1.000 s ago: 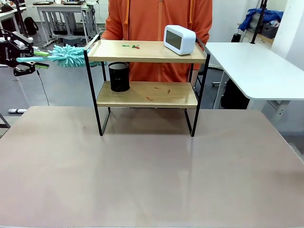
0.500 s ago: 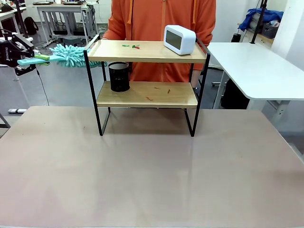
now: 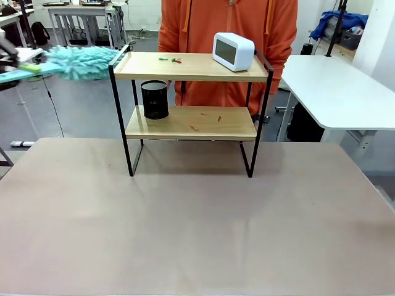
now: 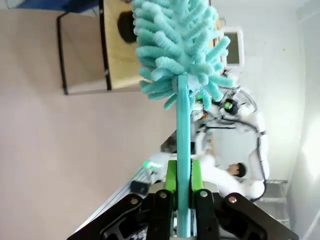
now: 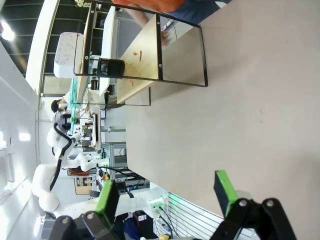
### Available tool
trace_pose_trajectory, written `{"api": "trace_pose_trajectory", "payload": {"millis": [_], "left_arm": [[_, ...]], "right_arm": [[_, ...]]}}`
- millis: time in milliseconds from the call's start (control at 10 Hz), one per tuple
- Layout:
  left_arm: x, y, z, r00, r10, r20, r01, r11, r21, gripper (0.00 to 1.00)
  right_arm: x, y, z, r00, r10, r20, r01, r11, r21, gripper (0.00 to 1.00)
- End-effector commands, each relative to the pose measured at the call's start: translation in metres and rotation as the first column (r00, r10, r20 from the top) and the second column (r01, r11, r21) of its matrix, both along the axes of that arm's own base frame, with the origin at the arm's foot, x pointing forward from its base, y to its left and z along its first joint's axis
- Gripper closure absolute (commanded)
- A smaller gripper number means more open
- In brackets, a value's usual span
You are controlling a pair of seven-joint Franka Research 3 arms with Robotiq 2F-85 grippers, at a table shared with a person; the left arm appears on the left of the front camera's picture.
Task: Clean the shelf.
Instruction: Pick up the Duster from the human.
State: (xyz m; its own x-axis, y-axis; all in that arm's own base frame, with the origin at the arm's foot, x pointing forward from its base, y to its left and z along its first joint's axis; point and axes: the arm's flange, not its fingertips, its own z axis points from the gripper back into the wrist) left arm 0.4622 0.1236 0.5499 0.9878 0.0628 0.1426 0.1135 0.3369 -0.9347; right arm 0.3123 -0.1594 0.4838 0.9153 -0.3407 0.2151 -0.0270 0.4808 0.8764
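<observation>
We are seeing bright, even overhead light in the front view, and the shelf [image 3: 191, 66] is throwing only a faint, soft shadow on the counter [image 3: 197, 222]. Just ahead of the left tool [image 3: 18, 65], the duster [image 3: 77, 61] is smearing with motion blur. Beyond the right tool [image 5: 166, 194], a ceiling lamp [image 5: 7, 33] is glaring, and the shelf's straight edges are bowing with wide-angle distortion.

A lab or workroom, not a home: a large table [image 3: 185, 228] in front, a white table [image 3: 333, 86] at 2 o'clock, metal-legged desks [image 3: 80, 15] and a backpack [image 3: 38, 32] at 11 o'clock, a loose cable [image 3: 54, 105] at 10 o'clock, blue cloth [image 3: 338, 23] heaped at 1 o'clock.
</observation>
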Motion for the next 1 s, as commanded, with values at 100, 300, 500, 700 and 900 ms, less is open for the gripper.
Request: {"api": "trace_pose_trajectory", "payload": {"millis": [100,300,500,700,900], "left_arm": [[-0.131,0.045,0.022,0.986,0.033,0.162,-0.065,0.979,0.195,1.00],[-0.206,0.058,0.022,0.966,-0.082,0.246,0.006,0.955,0.297,1.00],[-0.235,0.068,0.012,0.954,-0.181,0.237,0.083,0.924,0.373,1.00],[-0.227,0.066,-0.002,0.949,-0.275,0.155,0.191,0.891,0.412,0.99],[-0.244,0.068,0.014,0.959,-0.191,0.211,0.103,0.925,0.366,0.99]], "right_arm": [[0.003,0.001,0.001,1.000,0.003,0.030,-0.004,1.000,0.013,0.00],[0.003,0.001,0.001,1.000,0.003,0.030,-0.004,1.000,0.013,0.00],[0.003,0.001,0.001,1.000,0.003,0.030,-0.004,1.000,0.013,0.00],[0.003,0.001,0.001,1.000,0.003,0.030,-0.004,1.000,0.013,0.00],[0.003,0.001,0.001,1.000,0.003,0.030,-0.004,1.000,0.013,0.00]]}}
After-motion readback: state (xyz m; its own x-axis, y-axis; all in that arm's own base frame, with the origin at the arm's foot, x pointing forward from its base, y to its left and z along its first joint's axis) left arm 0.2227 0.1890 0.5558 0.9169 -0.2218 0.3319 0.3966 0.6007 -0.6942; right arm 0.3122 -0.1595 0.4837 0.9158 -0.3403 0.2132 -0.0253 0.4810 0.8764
